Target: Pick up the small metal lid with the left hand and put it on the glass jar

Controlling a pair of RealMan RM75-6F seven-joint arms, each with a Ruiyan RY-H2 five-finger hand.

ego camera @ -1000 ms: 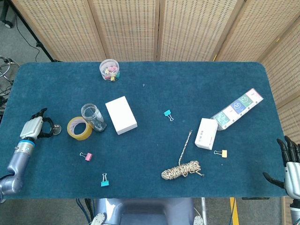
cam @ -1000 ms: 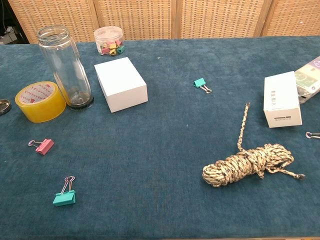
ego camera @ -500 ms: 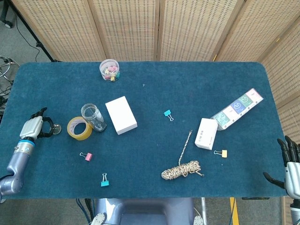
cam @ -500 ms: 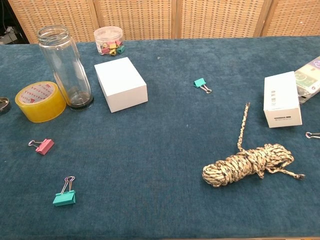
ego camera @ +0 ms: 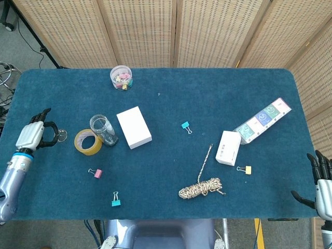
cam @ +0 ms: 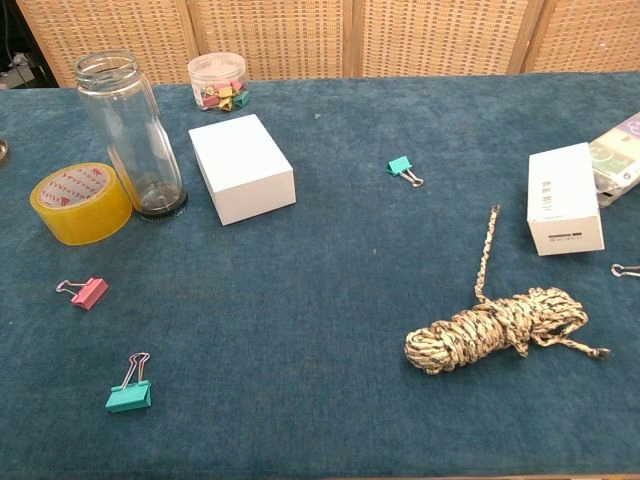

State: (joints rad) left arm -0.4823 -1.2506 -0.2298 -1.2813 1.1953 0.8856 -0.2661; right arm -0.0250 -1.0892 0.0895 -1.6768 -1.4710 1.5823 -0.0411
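Note:
The small metal lid [ego camera: 61,135] is pinched at the fingertips of my left hand [ego camera: 35,134], over the table's left side; in the chest view only a sliver of the lid [cam: 2,152] shows at the left edge. The clear glass jar [ego camera: 102,129] [cam: 130,135] stands upright with its mouth uncovered, to the right of the lid, beyond a yellow tape roll [ego camera: 87,141] [cam: 80,203]. My right hand [ego camera: 321,185] hovers at the table's near right corner with fingers spread, holding nothing.
A white box [ego camera: 134,127] lies right of the jar. A tub of clips [ego camera: 121,77] stands at the back. Pink [ego camera: 95,172] and teal [ego camera: 115,199] binder clips lie near the front left. A rope coil [ego camera: 199,188] and small carton [ego camera: 227,148] lie on the right.
My left hand has risen and drawn back a little with the lid; in the chest view the lid has climbed from table level to higher on the left edge. The right hand has not moved.

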